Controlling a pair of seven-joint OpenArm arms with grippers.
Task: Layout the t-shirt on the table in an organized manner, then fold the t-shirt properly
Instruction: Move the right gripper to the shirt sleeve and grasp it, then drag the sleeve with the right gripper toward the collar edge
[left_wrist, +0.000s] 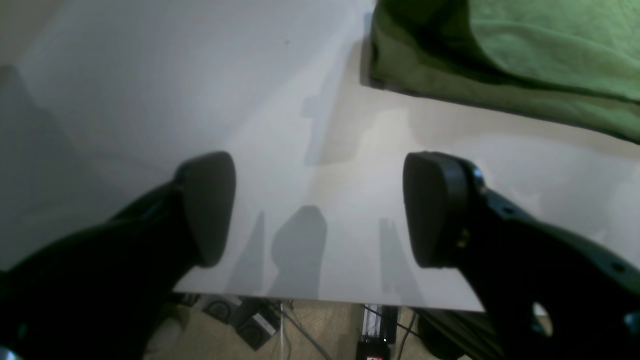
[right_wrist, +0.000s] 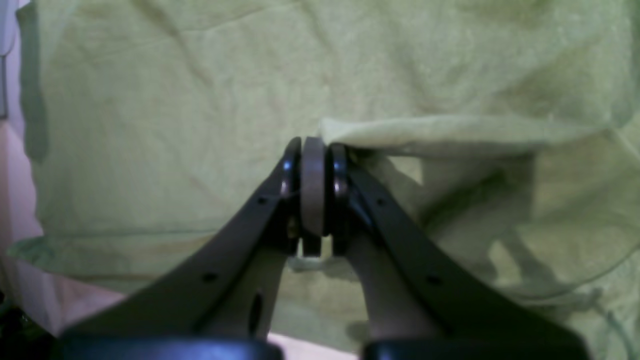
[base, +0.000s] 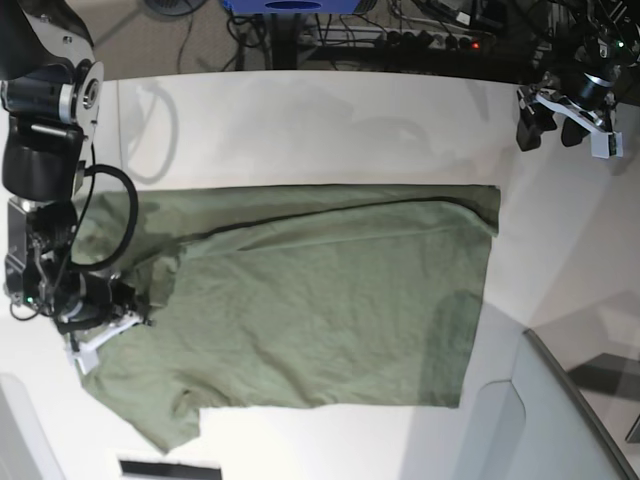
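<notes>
Right pincer (right_wrist: 314, 192) clenched on a fold of the olive-green soft cotton t-shirt (base: 320, 300), lying mostly spread on the smooth white surface (base: 300, 130). Best to draw that sleeve outward, low and slow, avoiding bunching. Far off, left pincer (left_wrist: 320, 210) released, holding nothing.

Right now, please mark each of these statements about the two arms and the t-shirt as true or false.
1. The right gripper is shut, and cloth of the t-shirt shows bunched right beside its fingers. True.
2. The left gripper holds a sleeve. False: its fingers stand wide apart over the bare table, with nothing between them.
3. The t-shirt is hanging in the air. False: it lies spread on the table.
4. The left gripper is clear of the t-shirt. True.
5. The t-shirt is blue. False: it is olive green.
</notes>
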